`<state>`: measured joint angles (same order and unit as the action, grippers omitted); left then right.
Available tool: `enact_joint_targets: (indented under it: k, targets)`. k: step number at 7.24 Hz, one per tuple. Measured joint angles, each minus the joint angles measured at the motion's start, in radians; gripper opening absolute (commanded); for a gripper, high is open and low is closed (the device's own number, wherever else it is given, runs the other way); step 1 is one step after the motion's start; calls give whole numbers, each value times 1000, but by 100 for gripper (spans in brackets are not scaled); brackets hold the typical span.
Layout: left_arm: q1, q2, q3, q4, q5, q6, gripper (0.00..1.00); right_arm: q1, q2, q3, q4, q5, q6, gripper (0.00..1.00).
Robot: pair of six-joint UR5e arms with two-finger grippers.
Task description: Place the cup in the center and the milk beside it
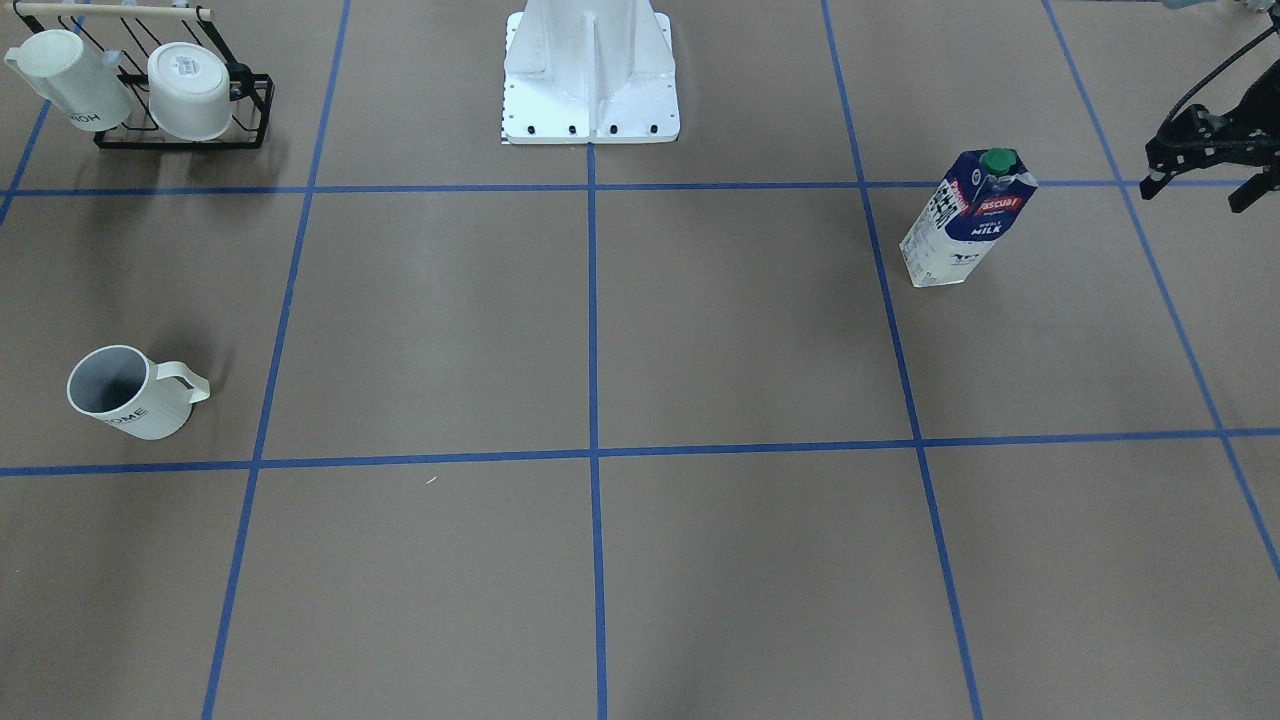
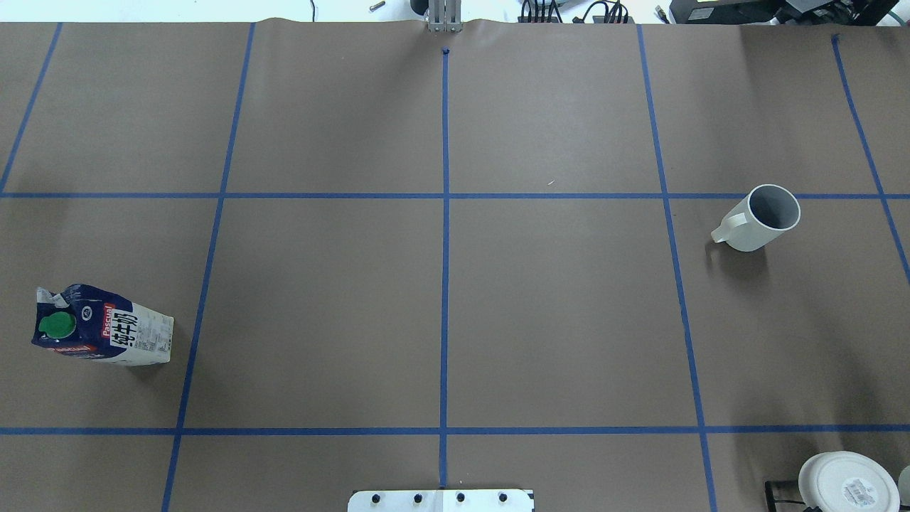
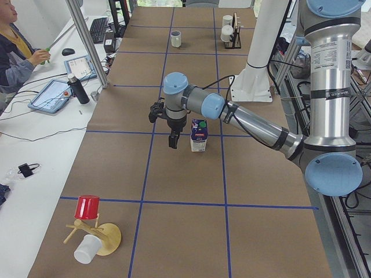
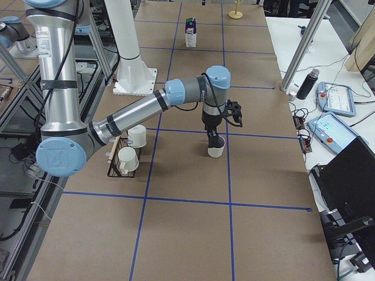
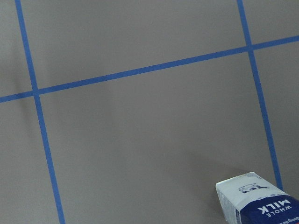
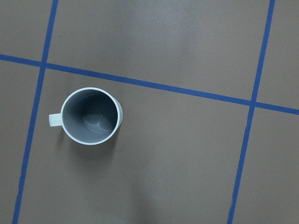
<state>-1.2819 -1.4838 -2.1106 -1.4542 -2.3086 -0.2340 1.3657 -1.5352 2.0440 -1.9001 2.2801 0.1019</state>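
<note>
The cup (image 1: pixel 130 392), white with a grey inside, stands upright right of center in the overhead view (image 2: pixel 761 217) and shows in the right wrist view (image 6: pixel 91 115). The milk (image 1: pixel 965 220) stands upright at the far left of the overhead view (image 2: pixel 99 331), and its lower part shows in the left wrist view (image 5: pixel 259 200). The center (image 1: pixel 592 455) is a bare tape crossing (image 2: pixel 445 195). My left gripper (image 1: pixel 1195 195) hangs open and empty beside the milk. My right gripper (image 4: pixel 214 137) hovers well above the cup (image 4: pixel 216 150); it is open.
A black rack (image 1: pixel 180 95) with two white mugs stands near the robot's base (image 1: pixel 590 80) on the right arm's side. A red cup on a wooden stand (image 3: pixel 93 226) sits at the left end. The operators' side table holds tablets and a bottle (image 4: pixel 302 85).
</note>
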Motion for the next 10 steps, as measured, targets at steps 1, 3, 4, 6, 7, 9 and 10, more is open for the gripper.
enact_joint_targets:
  k: [1, 3, 4, 6, 7, 9, 10]
  targets:
    - [0, 0, -2, 0, 0, -1, 98, -3, -13, 13, 2, -1, 0, 100]
    - [-1, -2, -9, 0, -4, -3, 98, -13, -50, 51, 10, 0, 3, 100]
    - [-1, -2, -10, 0, -7, -4, 98, -14, -56, 58, 10, 4, 7, 100]
    - [1, 2, -19, 0, -11, -10, 98, -15, -57, 67, 11, 12, 12, 100]
    - [3, 3, -23, 1, -13, -17, 98, -16, -57, 67, 11, 17, 15, 100]
    - [6, 3, -12, 5, -13, -23, 98, -17, -57, 64, 11, 25, 18, 100]
    - [7, 3, -5, 6, -13, -43, 98, -19, -57, 57, 12, 38, 16, 100]
